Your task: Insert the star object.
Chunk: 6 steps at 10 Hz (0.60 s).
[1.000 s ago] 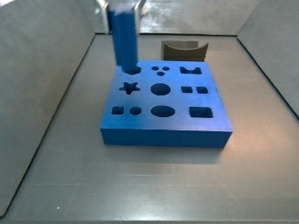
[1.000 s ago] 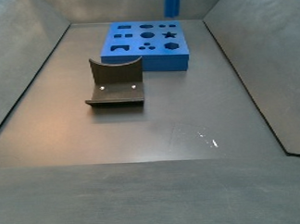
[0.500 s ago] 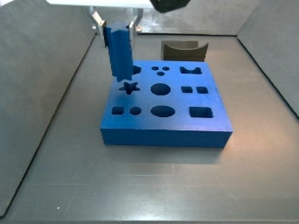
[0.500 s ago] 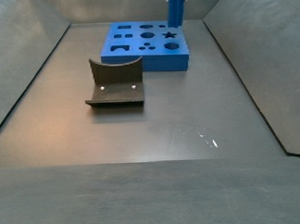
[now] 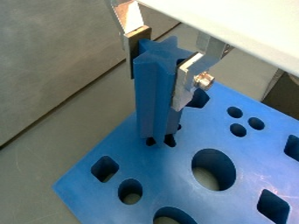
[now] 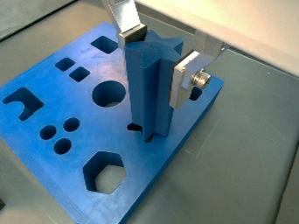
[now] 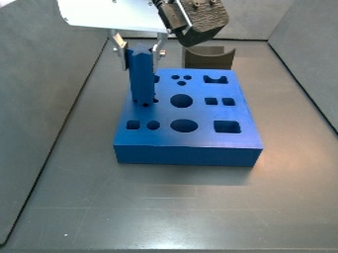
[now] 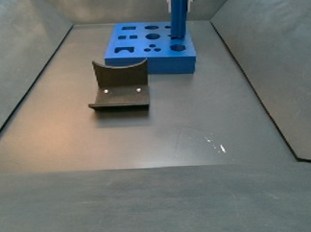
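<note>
Currently: gripper (image 5: 162,54) clamped on upright star object (image 5: 155,96), its base at the star hole but not yet entering the blue block (image 5: 187,188).

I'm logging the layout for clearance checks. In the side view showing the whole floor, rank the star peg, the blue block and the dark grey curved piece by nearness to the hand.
1. Tall blue ridged star peg, held in the hand.
2. Wide flat blue block with shaped holes, directly beneath.
3. Dark grey curved piece, apart on the floor, nearer the camera.
</note>
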Available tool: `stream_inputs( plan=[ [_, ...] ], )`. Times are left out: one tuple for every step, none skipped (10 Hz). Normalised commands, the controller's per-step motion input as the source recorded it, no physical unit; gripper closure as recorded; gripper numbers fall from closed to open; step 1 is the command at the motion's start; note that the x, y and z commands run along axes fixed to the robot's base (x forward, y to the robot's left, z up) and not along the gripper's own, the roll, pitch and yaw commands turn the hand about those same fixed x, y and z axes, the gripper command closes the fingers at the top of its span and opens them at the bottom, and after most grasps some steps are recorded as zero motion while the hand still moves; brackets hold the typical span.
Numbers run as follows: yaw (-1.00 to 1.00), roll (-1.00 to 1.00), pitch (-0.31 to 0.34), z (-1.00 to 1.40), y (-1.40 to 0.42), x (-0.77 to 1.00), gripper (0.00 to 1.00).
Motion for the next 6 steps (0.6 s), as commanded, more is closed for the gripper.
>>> stream_inputs(
  plan=[
    [0.28, 0.02, 0.000, -0.23, 0.02, 0.10, 1.00],
    [0.39, 0.02, 0.000, -0.27, 0.03, 0.07, 1.00],
    [0.57, 0.00, -0.031, -0.31, 0.11, 0.00, 1.00],
    [0.79, 0.00, -0.047, -0.34, 0.08, 0.00, 1.00],
    [0.86, 0.00, -0.037, -0.35, 0.03, 0.00, 1.00],
    [0.75, 0.00, -0.030, -0.36, 0.00, 0.00, 1.00]
  ],
)
